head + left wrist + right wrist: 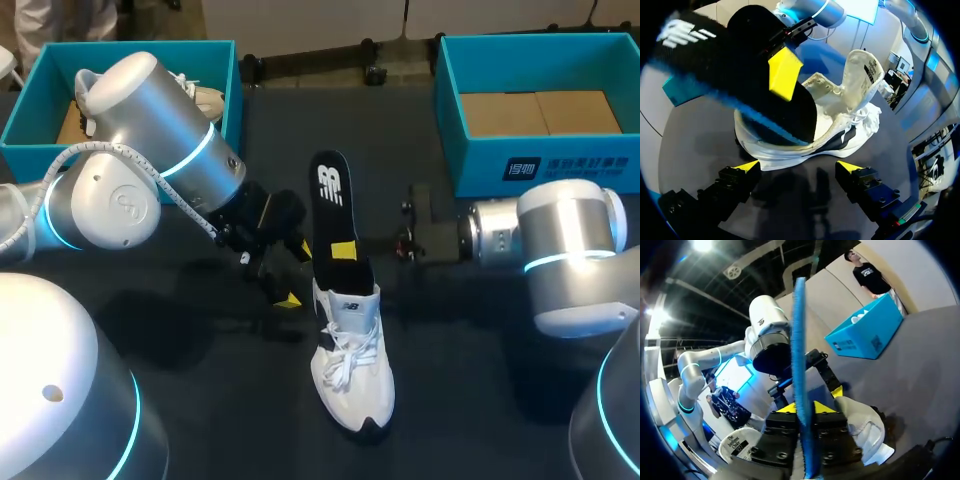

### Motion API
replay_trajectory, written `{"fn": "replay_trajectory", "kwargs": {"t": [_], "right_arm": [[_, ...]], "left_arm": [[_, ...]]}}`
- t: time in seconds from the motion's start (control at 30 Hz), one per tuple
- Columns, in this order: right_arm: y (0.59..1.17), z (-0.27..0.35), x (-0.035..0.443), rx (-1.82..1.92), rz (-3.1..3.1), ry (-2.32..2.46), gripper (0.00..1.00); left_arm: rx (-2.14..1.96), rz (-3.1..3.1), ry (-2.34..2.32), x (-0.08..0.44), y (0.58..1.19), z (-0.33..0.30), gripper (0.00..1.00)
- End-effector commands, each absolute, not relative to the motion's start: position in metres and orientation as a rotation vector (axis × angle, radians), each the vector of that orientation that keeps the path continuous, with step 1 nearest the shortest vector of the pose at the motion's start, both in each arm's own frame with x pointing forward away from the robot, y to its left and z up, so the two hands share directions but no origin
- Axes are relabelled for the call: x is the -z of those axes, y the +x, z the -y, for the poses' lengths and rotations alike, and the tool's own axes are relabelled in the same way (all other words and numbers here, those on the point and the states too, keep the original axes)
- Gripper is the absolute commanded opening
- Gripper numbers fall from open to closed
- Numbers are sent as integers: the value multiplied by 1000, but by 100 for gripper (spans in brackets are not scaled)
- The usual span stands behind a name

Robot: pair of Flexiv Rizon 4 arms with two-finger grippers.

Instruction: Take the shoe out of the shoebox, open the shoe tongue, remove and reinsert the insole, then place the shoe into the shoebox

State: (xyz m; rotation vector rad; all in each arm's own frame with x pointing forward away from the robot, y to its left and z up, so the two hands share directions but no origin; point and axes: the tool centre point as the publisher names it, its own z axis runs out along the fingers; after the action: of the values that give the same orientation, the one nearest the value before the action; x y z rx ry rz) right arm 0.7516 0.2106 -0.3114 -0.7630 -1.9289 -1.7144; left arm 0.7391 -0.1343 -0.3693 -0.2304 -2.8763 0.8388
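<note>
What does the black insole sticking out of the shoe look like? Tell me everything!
The insole is long, thin and flat. It is black on top with a white mark near its free end, and bright blue along the edge. It looks like foam. One end dips into the white shoe, and the rest slants up out of it. The right pincer is shut on it, one yellow tip on each face.

Head view looks down from above; 2 wrist views closely share the shoe point(855, 122).
</note>
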Motion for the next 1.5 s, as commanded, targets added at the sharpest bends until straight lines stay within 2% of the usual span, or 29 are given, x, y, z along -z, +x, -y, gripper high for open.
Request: {"fn": "replay_trajectory", "kwargs": {"t": [0.03, 0.9, 0.97, 1.0, 1.03, 1.2, 1.5], "right_arm": [[752, -212, 316, 1721, 1918, -760, 0], [726, -198, 349, 1787, 1787, -843, 0], [726, -199, 346, 1788, 1794, -836, 25], [727, -200, 343, 1787, 1804, -829, 33], [728, -201, 340, 1784, 1815, -820, 36], [732, -205, 331, 1778, 1844, -794, 38], [739, -212, 316, 1763, 1890, -747, 35]], "left_arm": [[-838, 2876, -231, 370, 739, 135, 100], [-838, 2876, -231, 370, 739, 135, 100], [-838, 2876, -231, 370, 739, 135, 100], [-838, 2876, -231, 370, 739, 135, 100], [-838, 2876, -231, 370, 739, 135, 100], [-838, 2876, -231, 370, 739, 135, 100], [-838, 2876, -231, 370, 739, 135, 100]]}}
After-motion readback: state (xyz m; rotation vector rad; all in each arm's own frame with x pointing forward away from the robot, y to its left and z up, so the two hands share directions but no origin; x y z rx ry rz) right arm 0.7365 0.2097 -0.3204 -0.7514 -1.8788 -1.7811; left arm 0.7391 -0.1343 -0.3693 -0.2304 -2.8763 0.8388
